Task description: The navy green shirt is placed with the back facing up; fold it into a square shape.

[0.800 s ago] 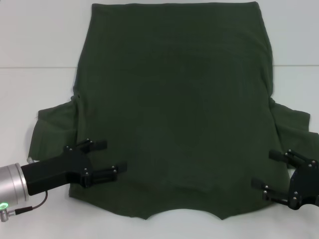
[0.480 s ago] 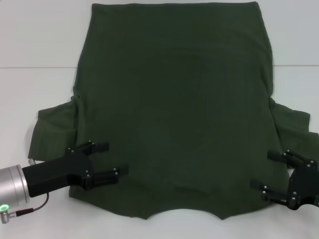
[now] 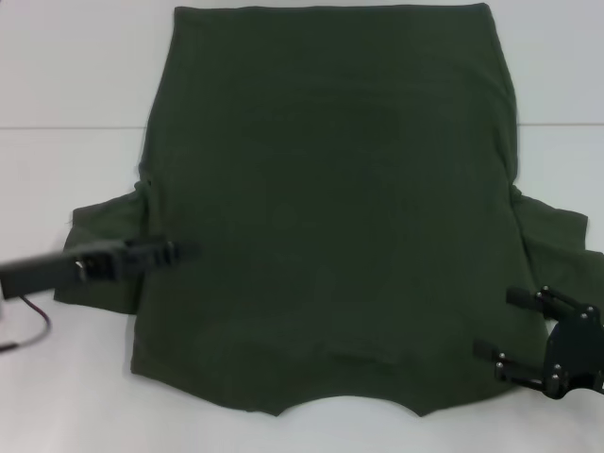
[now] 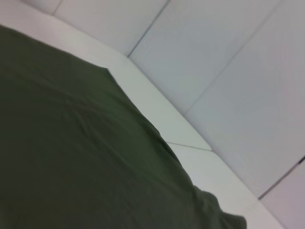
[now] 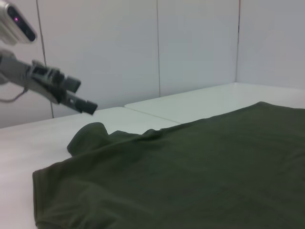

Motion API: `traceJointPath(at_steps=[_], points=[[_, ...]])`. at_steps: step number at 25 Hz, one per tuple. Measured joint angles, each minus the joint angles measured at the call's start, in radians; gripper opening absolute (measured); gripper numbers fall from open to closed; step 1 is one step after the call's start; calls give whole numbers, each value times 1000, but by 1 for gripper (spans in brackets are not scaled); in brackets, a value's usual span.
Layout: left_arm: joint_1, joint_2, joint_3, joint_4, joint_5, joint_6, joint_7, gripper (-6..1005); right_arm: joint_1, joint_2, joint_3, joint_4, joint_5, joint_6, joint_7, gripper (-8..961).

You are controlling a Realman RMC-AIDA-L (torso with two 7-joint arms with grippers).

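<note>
White counter (image 3: 75, 75), pale wall panels behind. Shirt (image 3: 330, 208) lies flat. My left claw (image 3: 175, 252) hangs raised — opening unclear; right claw (image 3: 500, 326) spread, empty.

Both grippers are seen as matte black w/ long slim fingers: the right gripper (image 3: 510, 327) is studded w/ small silver screws at its linkage joints, while the left gripper (image 3: 179, 251) is joined to a grey-white wrist housing marked w/ a pink light, a thin cable trailing nearby.
</note>
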Motion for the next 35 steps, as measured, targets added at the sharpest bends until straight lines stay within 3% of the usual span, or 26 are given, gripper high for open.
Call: traceJointPath(at_steps=[4,8,12,22,28,35], points=[[-34,91,3,-1,10,36,-167,948,3,-2,0,0,-1,4,22,910],[-47,126,-3,21,59,-30,-272,948,5,-2,-8,0,-2,4,25,909],[-48,123,1,30,129,-172,-315,948,8,-1,-20,6,-2,8,26,910],[-32,98,63,-7,139,-383,-301,932,10,-3,-31,9,-1,11,42,905],[-29,80,96,-16,141,-462,-293,932,11,-3,-51,8,-2,26,43,902],[-28,77,105,-29,141,-483,-292,933,12,-3,-54,7,-3,26,44,898]])
